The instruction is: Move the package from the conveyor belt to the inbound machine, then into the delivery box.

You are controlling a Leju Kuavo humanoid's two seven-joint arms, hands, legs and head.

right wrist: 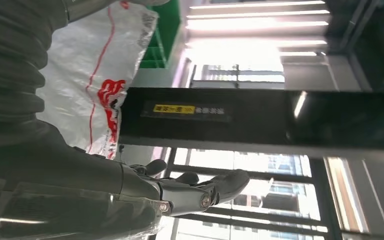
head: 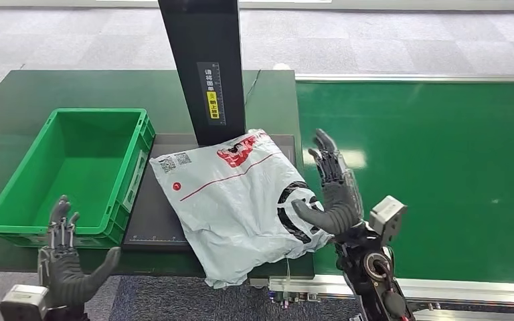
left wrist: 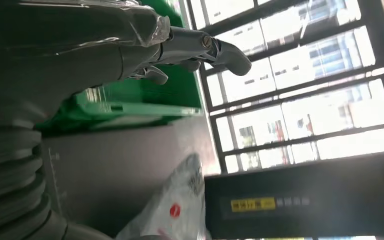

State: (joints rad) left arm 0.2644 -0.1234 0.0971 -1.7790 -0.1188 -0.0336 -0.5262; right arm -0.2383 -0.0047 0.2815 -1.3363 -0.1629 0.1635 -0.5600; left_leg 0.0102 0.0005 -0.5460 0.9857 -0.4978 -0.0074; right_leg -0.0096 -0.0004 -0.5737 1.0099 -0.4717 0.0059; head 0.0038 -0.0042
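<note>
A white plastic package (head: 236,200) with red and black print lies on the dark flat plate of the inbound machine (head: 148,221), its near corner hanging over the table's front edge. The same package (left wrist: 180,205) (right wrist: 92,75) lies beyond each wrist's hand. My right hand (head: 331,190) stands open at the package's right edge, fingers up and thumb against the bag's black print. Low at the front left, my left hand (head: 67,257) is open with fingers spread, in front of the green delivery box (head: 13,227). The green conveyor belt (head: 435,174) on the right carries nothing.
The machine's black scanner post (head: 204,67) rises behind the package, with a yellow label. The green box stands on a dark green table (head: 13,107). A metal rail (head: 442,287) edges the belt's near side. Grey carpet lies beyond.
</note>
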